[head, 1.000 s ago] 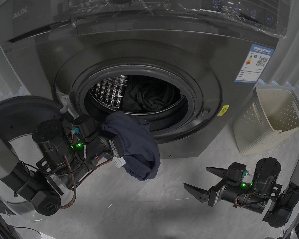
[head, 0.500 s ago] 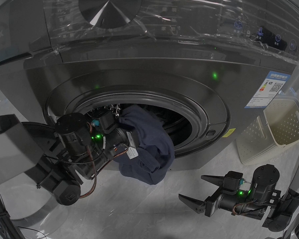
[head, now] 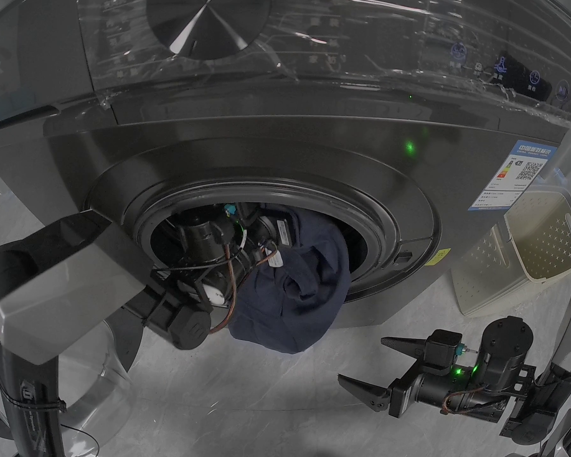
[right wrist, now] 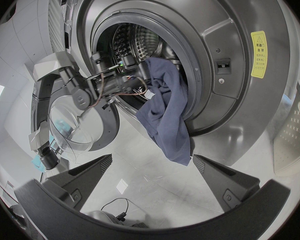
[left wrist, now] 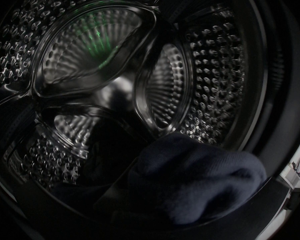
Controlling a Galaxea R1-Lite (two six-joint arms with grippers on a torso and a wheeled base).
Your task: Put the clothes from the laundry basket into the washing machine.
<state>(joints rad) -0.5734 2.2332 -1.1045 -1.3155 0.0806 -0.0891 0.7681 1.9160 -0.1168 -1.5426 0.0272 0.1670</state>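
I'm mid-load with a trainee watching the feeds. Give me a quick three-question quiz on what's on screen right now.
1. True or false: the right gripper is open and holds nothing.
2. Where is the navy garment? A) wholly inside the drum; B) hanging at the door opening, partly outside the washing machine; C) in the laundry basket.
3. Fill in: the end of the ___ arm is in the door opening.
Key: 1 true; 2 B; 3 left, the left arm.
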